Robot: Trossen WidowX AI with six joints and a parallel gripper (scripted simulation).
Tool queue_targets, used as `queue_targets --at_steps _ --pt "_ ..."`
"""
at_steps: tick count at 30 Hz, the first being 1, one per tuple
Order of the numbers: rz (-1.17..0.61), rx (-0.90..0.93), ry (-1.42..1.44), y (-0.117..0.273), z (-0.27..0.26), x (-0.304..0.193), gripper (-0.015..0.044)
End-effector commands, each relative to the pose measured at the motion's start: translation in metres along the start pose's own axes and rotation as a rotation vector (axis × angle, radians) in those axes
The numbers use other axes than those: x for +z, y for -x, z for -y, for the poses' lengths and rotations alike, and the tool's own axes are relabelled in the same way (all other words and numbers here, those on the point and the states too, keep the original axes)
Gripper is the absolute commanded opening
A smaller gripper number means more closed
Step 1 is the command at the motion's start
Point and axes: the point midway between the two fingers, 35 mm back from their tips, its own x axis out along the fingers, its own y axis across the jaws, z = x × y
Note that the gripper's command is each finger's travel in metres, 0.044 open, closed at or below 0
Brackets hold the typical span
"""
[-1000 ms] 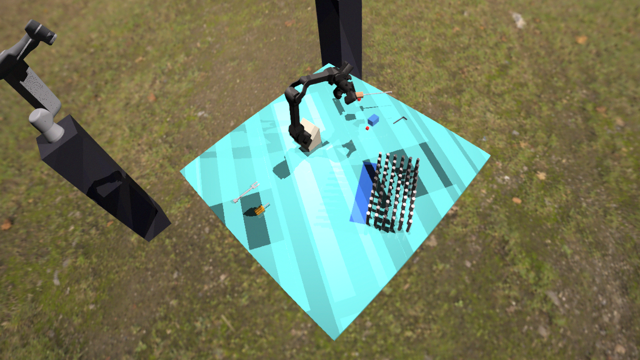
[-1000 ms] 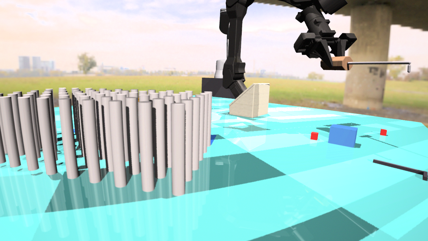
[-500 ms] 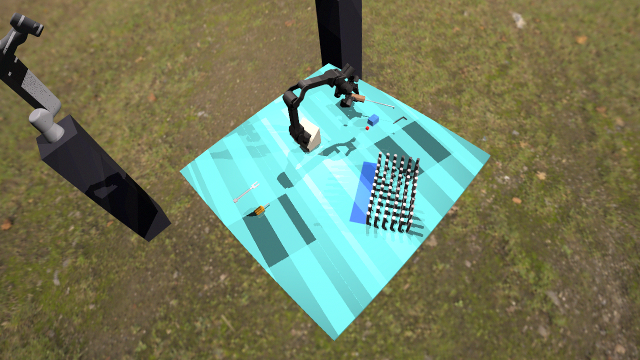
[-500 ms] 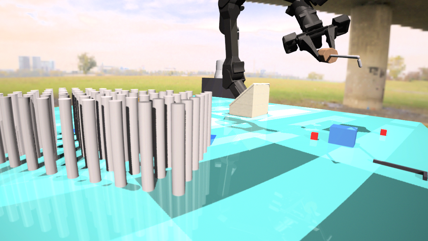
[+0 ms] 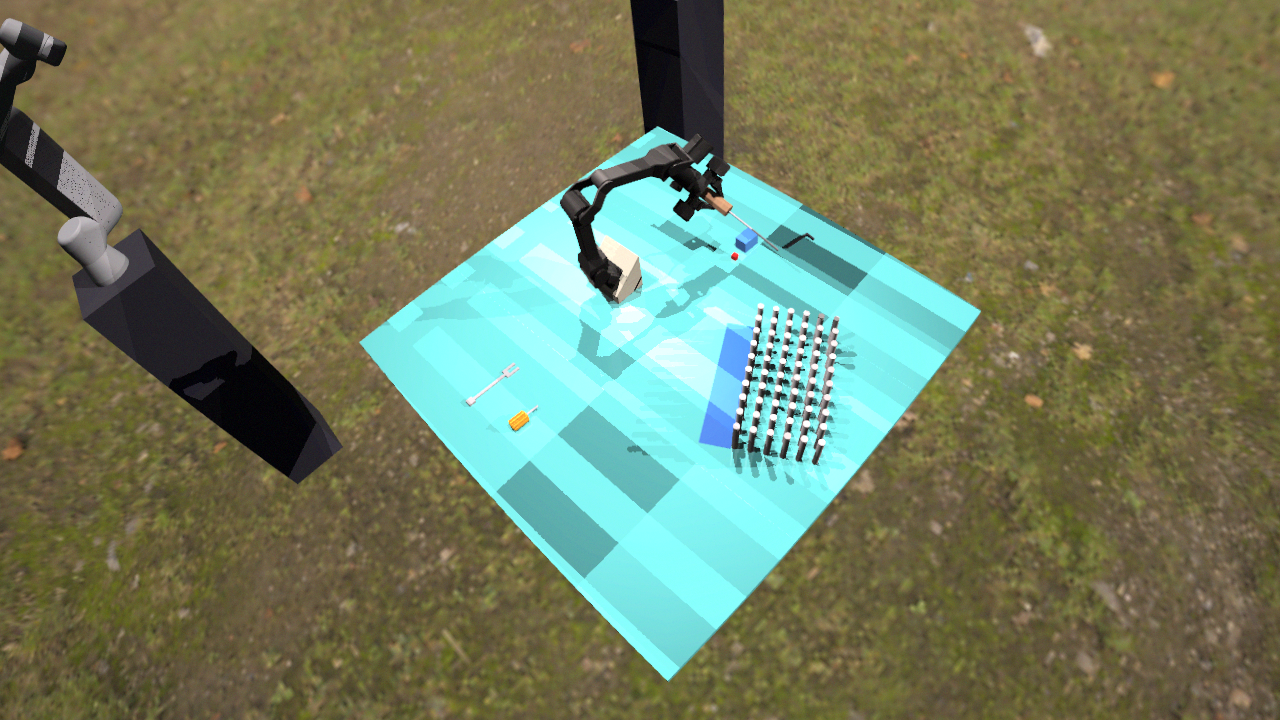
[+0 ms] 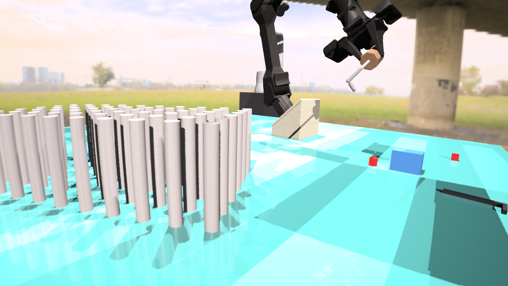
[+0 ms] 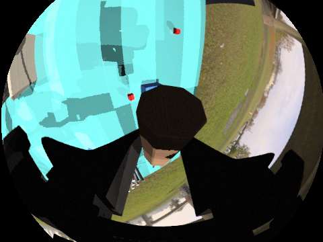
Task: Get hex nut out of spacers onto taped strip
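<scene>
Turquoise table (image 5: 662, 573) (image 6: 319, 248) (image 7: 60, 20), patched with shadow, against grassy ground (image 5: 268, 582) (image 6: 199, 97) (image 7: 222, 60). At the end of the black arm (image 5: 640, 170) (image 6: 271, 46), a pincer (image 5: 713, 202) (image 6: 371, 57) (image 7: 161, 134) closed partway, stopped firmly on a wooden handle (image 5: 719, 205) (image 6: 370, 59) (image 7: 171, 114). Grips this between both fingers, raised above the table. From the handle, extends outward as a thin metal rod (image 5: 747, 223) (image 6: 356, 72) with a short bent tip, in the air in the exterior view.

Below, a blue block (image 5: 745, 240) (image 6: 406, 162) (image 7: 149, 87), with a red cube (image 5: 734, 256) (image 6: 372, 161) (image 7: 130, 97) near it; farther off, a second red cube (image 6: 455, 156) (image 7: 176, 31). Beyond the block, a black bent bar (image 5: 796, 240) (image 6: 472, 200), lying flat.

Beside the arm's foot, a pale wedge (image 5: 630, 259) (image 6: 300, 120) (image 7: 23, 67). Well apart from the pincer, rows of metal posts (image 5: 785, 443) (image 6: 212, 177), standing upright, with a blue strip (image 5: 720, 420) along one side. Cannot tell where among them to place the nut: too small or hidden. Across the table, a silver fork-ended tool (image 5: 490, 385) near an orange-handled screwdriver (image 5: 518, 420), both lying down.
</scene>
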Motion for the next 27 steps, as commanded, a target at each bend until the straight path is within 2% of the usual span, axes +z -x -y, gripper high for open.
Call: queue_targets --at_steps 1,27 --pt "-0.010 -0.006 -0.147 0.005 -0.004 -0.011 0.0000" --pt "-0.036 -0.030 -1.048 0.028 -0.035 -0.072 0.0000"
